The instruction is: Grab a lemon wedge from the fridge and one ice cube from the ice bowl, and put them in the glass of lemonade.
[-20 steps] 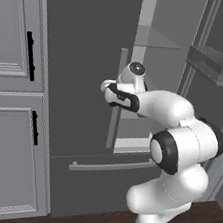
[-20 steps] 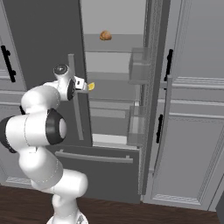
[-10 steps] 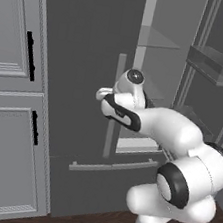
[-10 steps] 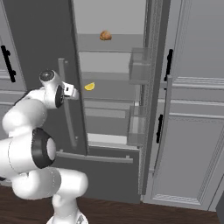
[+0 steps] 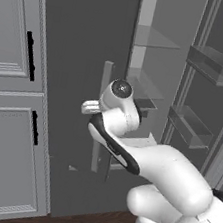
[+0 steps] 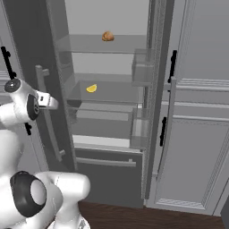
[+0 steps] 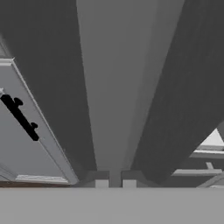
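Note:
The fridge stands with both doors swung out, showing its light grey inside and clear shelves. The lemon wedge, tiny and bright yellow, lies on the middle shelf. My gripper is at the left door's long bar handle, one fingertip on each side of the bar, shut on it. From the left base the hand sits against that handle; from the right base it is the gripper reaching to the bar. The ice bowl and the glass of lemonade are out of view.
A small brown food item sits on the upper shelf. The right door carries clear bins. Paneled grey cabinets with black handles flank the fridge on the left and on the right. Dark wood floor lies below.
The left fridge door has swung further open with my gripper on its handle, and my arm has moved left with it. More of the shelves and the lemon wedge now show.

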Available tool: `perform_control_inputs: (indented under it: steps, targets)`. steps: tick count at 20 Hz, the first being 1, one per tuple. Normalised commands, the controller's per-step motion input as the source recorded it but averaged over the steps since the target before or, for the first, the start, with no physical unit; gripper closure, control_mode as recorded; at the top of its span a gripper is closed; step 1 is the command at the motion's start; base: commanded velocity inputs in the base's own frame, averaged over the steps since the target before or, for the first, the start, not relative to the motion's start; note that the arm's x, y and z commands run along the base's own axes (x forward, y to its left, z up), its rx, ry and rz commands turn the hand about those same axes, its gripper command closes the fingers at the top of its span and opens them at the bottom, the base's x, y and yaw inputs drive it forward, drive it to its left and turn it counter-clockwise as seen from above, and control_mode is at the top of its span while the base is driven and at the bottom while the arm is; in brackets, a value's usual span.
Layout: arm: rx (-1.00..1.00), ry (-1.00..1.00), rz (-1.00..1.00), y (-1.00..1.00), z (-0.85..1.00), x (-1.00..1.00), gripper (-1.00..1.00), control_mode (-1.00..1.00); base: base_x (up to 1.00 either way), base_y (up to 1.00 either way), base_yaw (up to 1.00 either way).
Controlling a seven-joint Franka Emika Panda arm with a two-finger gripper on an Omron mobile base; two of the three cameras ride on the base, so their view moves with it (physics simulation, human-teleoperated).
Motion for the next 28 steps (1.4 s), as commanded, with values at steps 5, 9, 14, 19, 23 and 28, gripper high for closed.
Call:
perform_control_inputs:
  steps: [5,9,14,19,23,28]
  targets:
    - [-0.02,-0.13,0.01,0.08,0.48,-1.0,1.0,-1.0,0.0,0.0,0.0]
    - [0.11,-0.23,0.0,-0.54,0.57,-0.91,1.0,-1.0,0.0,0.0,0.0]
    - [0.11,-0.05,0.0,-0.86,0.99,-0.22,1.0,-1.0,0.0,0.0,0.0]
    - [0.12,0.17,-0.01,-0.87,0.79,0.36,1.0,-1.0,0.0,0.0,0.0]
    - [0.13,0.29,-0.03,-0.36,-0.19,0.96,1.0,-1.0,0.0,0.0,0.0]
    - [0.12,0.19,0.0,0.15,-0.69,0.89,-1.0,-1.0,0.0,0.0,0.0]
